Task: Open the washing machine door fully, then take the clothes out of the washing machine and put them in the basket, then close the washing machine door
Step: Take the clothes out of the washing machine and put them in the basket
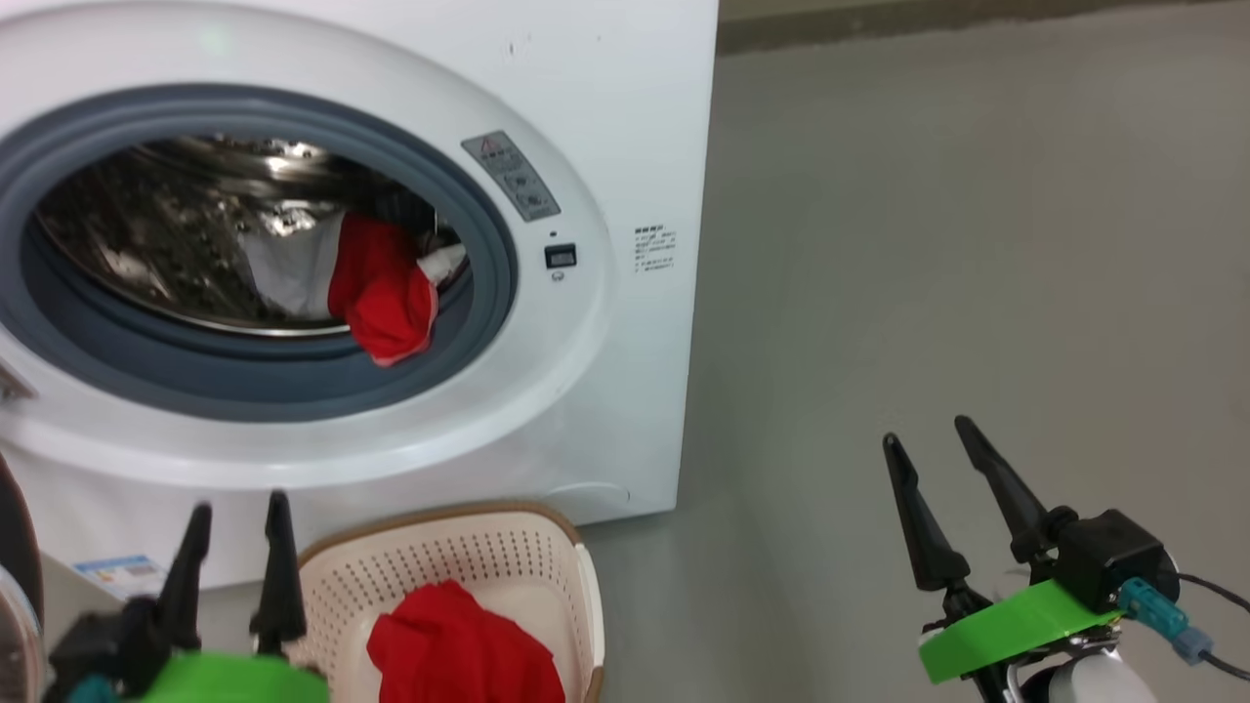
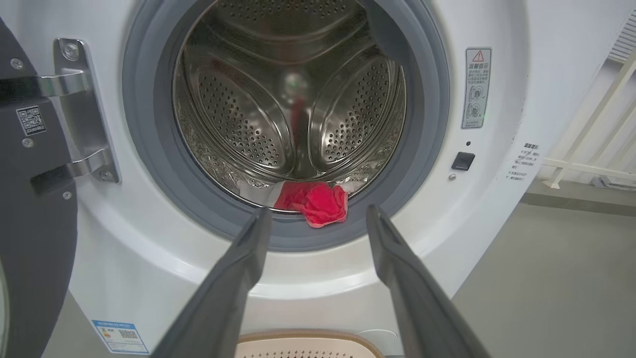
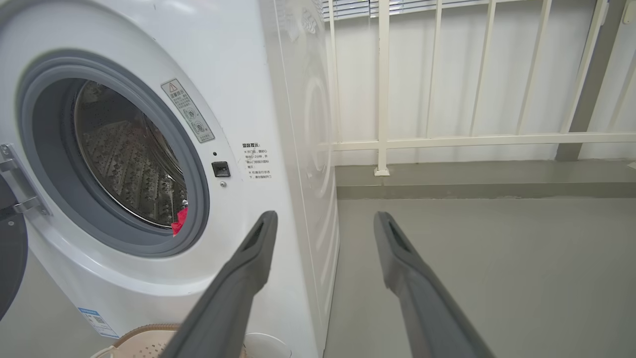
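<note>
the red piece of the clothes (image 1: 383, 293) left in the washing machine (image 1: 625, 117) sits at the front edge of the drum (image 2: 238, 114), toward its right side. a fold spills over the lip onto the grey rubber ring (image 1: 293, 386), and some white cloth (image 1: 288, 268) lies just beside it, deeper in. its long axis runs roughly top to bottom in my head view.

my left end effector (image 1: 239, 510) hangs low in front of the machine, near the left rim of the basket (image 1: 430, 522), fingers parted and holding nothing. its wrist view puts the red fold straight ahead, between the two fingers and a little above their tips, so i judge the reach to be forward and up.

my right end effector (image 1: 928, 436) is likewise open and empty, but it stands well apart over the floor (image 1: 977, 244), past the machine's right front corner, so the left arm is nearer. one red garment (image 1: 459, 649) already lies in the basket. the washing machine door (image 2: 35, 238) is swung open on my left.
</note>
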